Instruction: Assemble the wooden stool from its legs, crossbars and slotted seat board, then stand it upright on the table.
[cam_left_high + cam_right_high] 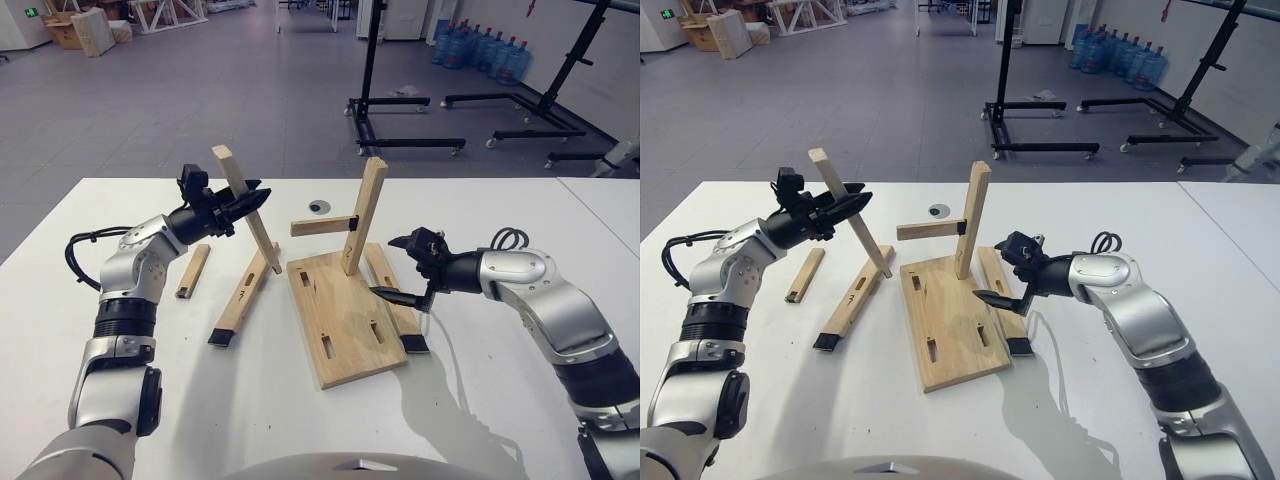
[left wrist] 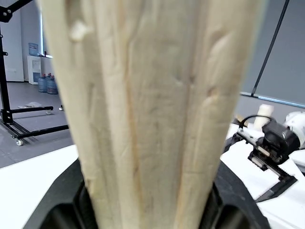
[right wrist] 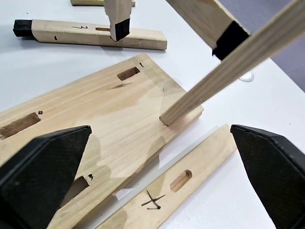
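Note:
The slotted seat board [image 1: 335, 325] lies flat mid-table. One leg [image 1: 365, 215] stands in its far slot, with a crossbar [image 1: 320, 227] jutting from it toward the left. My left gripper [image 1: 243, 206] is shut on a second leg [image 1: 232, 175], held tilted above the table; its lower end hangs over a third leg [image 1: 240, 300] that lies flat. In the left wrist view the held leg [image 2: 147, 109] is pressed between the fingers. My right gripper [image 1: 388, 266] is open, just right of the standing leg's base [image 3: 181, 112], above a fourth leg [image 1: 392, 295] lying beside the board.
A short loose crossbar [image 1: 193, 271] lies on the left of the white table [image 1: 500, 400]. A small round hole [image 1: 319, 207] sits near the table's far edge. Black metal stands [image 1: 400, 120] are on the floor beyond.

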